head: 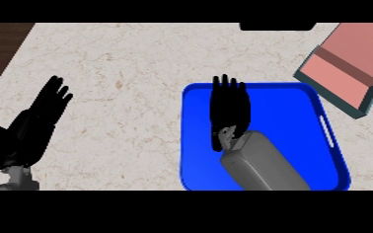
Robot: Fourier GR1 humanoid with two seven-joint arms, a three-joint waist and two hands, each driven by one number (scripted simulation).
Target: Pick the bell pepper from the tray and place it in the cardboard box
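A blue tray point(313, 103) lies on the counter at the lower right. My right hand point(230, 106) is stretched out flat over the tray's left half, fingers straight and pointing away from me. No bell pepper shows; the hand and forearm may hide it. The cardboard box point(342, 66), pinkish with a dark rim, sits tilted at the right edge, just beyond the tray's far right corner. My left hand point(40, 113) rests open at the left edge, fingers up.
The marbled counter point(124, 69) spreads wide between the two hands. A dark strip of its edge shows at the far left corner point(15, 34), and a black object point(277, 26) sits at the back.
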